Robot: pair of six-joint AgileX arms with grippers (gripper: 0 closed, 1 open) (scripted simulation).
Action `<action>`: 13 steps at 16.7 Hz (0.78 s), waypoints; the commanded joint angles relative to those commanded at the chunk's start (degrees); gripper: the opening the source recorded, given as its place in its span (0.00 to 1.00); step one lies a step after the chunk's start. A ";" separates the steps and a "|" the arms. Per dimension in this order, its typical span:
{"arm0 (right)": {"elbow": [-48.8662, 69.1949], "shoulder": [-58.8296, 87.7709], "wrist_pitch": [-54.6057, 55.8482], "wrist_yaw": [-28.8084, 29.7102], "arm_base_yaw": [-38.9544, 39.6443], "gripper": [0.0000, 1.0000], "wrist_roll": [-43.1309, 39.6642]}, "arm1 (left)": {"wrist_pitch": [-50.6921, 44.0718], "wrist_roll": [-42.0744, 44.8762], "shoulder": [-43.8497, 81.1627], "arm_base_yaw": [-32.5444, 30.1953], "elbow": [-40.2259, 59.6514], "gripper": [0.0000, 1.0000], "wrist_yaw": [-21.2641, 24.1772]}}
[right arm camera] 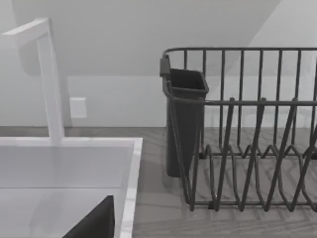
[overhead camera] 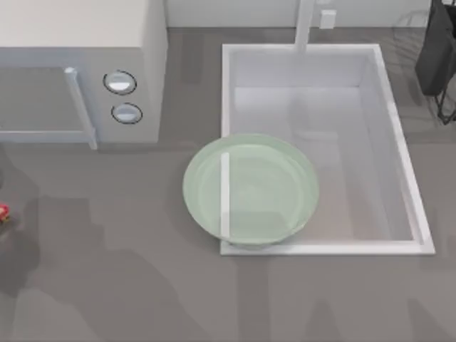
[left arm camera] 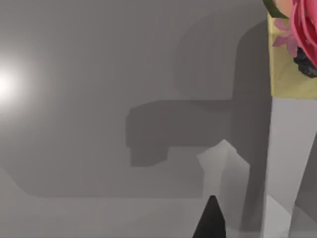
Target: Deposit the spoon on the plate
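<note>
The plate (overhead camera: 251, 191) is pale green and glassy; it rests over the sink's front left corner, with nothing on it. At the table's far left edge a small red bit of the spoon's ornament (overhead camera: 3, 211) shows. In the left wrist view the spoon (left arm camera: 290, 163) is close up: a white handle ending in a yellow and pink-red ornament (left arm camera: 296, 44). A dark tip of my left gripper (left arm camera: 210, 223) stands just beside the handle. Whether it grips the spoon is not visible. A dark tip of my right gripper (right arm camera: 94, 223) hangs over the sink near the dish rack.
A white microwave (overhead camera: 78, 71) fills the back left. The white sink (overhead camera: 399, 164) with its faucet (overhead camera: 305, 25) takes the middle and right. A dark wire dish rack (right arm camera: 247, 139) with a cutlery cup (right arm camera: 185, 124) stands at the back right. Grey counter runs along the front.
</note>
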 joint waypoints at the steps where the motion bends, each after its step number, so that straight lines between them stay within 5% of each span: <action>1: 0.00 0.00 0.00 0.00 0.00 1.00 0.00 | -1.90 0.05 -0.57 -0.02 1.20 0.00 0.01; 8: 0.00 0.00 0.00 0.00 0.00 1.00 0.00 | -18.82 -0.24 -6.81 -0.18 11.27 0.00 -0.02; 13: 0.00 0.00 0.00 0.00 0.00 1.00 0.00 | -20.50 -0.38 -7.86 -0.19 12.58 0.00 -0.03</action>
